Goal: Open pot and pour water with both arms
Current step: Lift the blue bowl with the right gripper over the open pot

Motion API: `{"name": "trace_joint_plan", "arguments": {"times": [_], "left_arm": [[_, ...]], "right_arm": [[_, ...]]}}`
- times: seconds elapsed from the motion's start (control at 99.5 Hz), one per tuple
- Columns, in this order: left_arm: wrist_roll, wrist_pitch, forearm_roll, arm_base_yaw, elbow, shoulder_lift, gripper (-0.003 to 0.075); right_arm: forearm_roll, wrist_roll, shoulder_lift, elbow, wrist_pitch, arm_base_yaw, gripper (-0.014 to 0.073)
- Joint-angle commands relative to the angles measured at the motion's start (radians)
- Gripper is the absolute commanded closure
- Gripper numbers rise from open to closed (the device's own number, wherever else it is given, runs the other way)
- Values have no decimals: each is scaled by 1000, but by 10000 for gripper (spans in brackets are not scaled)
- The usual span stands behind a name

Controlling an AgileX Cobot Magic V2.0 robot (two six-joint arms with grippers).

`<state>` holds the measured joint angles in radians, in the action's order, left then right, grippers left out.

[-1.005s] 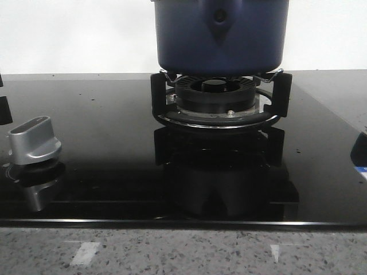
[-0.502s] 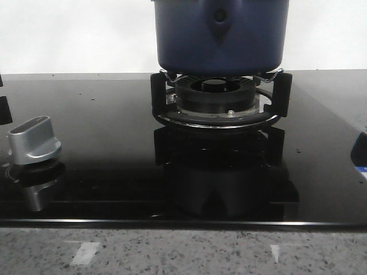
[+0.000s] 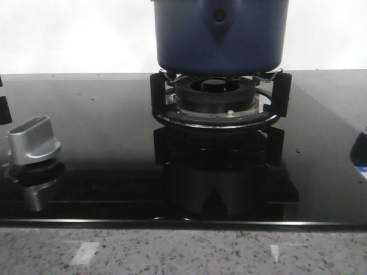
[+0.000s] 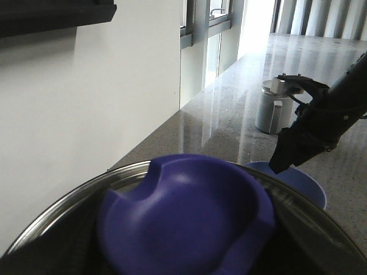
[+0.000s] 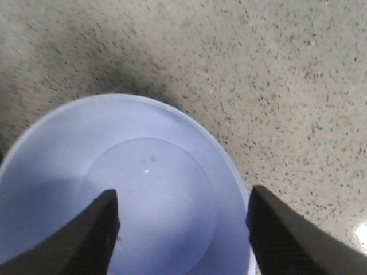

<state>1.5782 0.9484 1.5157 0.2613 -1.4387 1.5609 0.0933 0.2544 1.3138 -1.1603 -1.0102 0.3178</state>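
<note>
Blue pot (image 3: 221, 35), no legible markings

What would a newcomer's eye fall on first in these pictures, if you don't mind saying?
The dark blue pot dominates the front view, sitting on the black burner grate at the back of a glossy black cooktop, with a silver control knob at the front left. The right claw hangs open over a pale blue bowl on the speckled counter. The left wrist view is filled by a blue lid knob.
</note>
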Motion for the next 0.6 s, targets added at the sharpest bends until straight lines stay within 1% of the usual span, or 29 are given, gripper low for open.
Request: {"name": "trace_joint_plan", "arguments": {"times": [0.0,0.09,0.191,0.251,0.442,0.593], "left_arm": [[-12,8,107,0,-37,-52,388],[-12,8,109,0,-37,-52,388],[-12,8,111,0,-37,-52,388],[-12,8,111,0,-37,-52,388],[-12,8,111,0,-37,-52,388],[-12,8,111,0,-37,-52,388]], "right_arm": [[-11,2,10,-29,-8,28,159],[17,2,38,-29,-40,62,159],[69,2,49,-29,-28,90,159],[76,2,52,-23,-17,98,165],[92,2,77,34,-1,98,288],[127,2,77,89,58,98,307]]}}
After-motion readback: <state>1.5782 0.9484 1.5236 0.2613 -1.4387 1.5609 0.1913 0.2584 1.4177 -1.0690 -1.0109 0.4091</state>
